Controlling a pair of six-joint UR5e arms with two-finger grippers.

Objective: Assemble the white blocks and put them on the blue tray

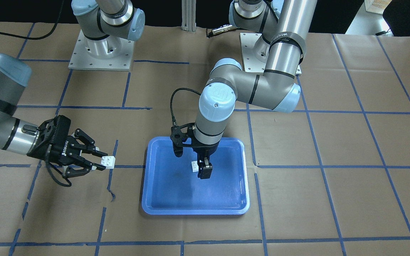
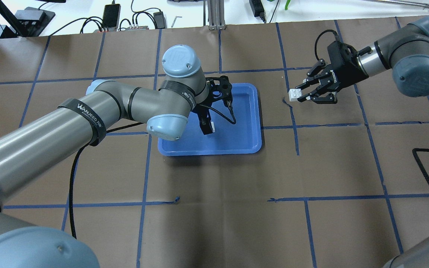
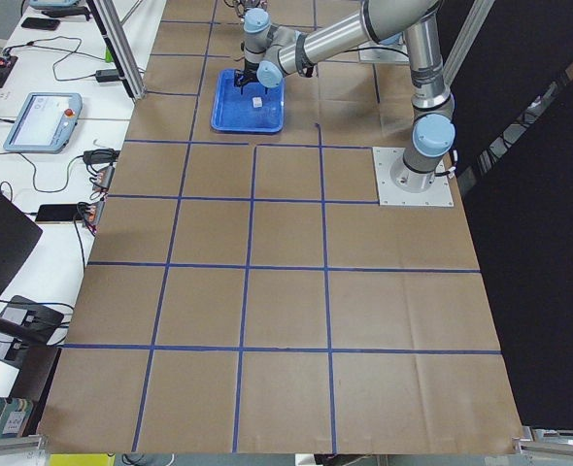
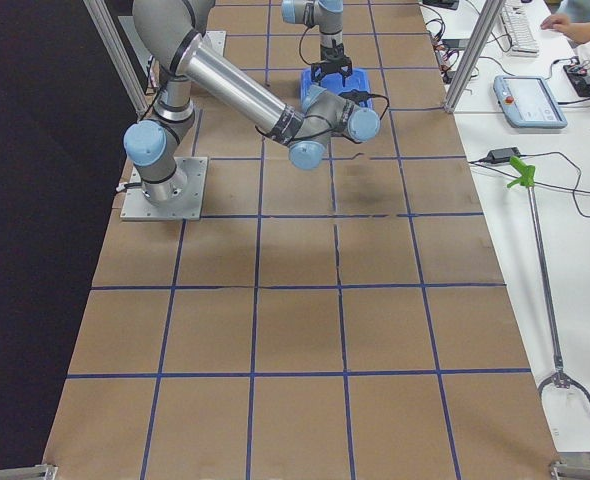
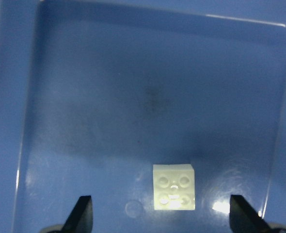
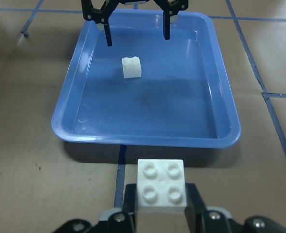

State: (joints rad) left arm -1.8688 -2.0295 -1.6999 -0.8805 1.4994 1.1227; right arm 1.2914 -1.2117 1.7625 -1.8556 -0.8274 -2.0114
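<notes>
Here, held white block, studs up

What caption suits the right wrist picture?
Right hand grips one white block before the blue tray, where the other block sits.

The table is covered edge to edge with brown paper, and blue tape lines divide it into a grid of squares. The blue tray lies flat on the paper near the middle of the table, its long sides running across the width. It sits over one crosswise tape line, which meets it on both short sides. A lengthwise line runs just beside its edge on the robot's left. Two square metal base plates are bolted down along the robot's side. A small tear shows beside a tape line, on the robot's right of the tray.
</notes>
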